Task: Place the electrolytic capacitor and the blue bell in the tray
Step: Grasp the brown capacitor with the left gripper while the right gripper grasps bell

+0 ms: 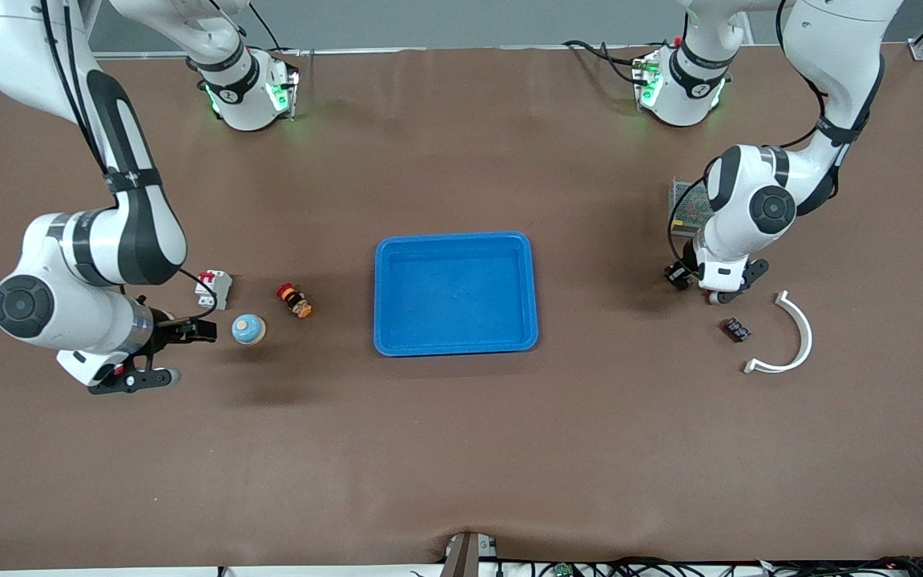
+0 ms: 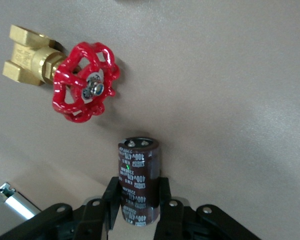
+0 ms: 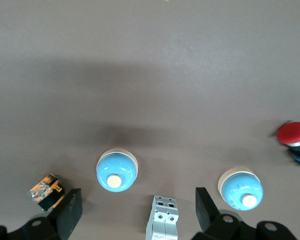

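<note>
The dark brown electrolytic capacitor (image 2: 138,165) with white print sits between the fingers of my left gripper (image 2: 138,194), which is shut on its sides at the left arm's end of the table. In the front view that gripper (image 1: 699,280) is low over the table and the arm hides the capacitor. A blue bell (image 1: 248,328) stands at the right arm's end, just beside my open right gripper (image 1: 193,329). In the right wrist view the gripper (image 3: 138,211) is empty, with one blue bell (image 3: 117,170) just ahead of it and a second bell (image 3: 241,187) off to one side. The blue tray (image 1: 455,349) sits mid-table.
A red-handled brass valve (image 2: 84,82) lies close to the capacitor. A white circuit breaker (image 1: 214,288) and a red-and-orange part (image 1: 295,300) sit near the bell. A white curved piece (image 1: 792,336), a small dark part (image 1: 737,329) and a metal mesh box (image 1: 687,204) lie near the left arm.
</note>
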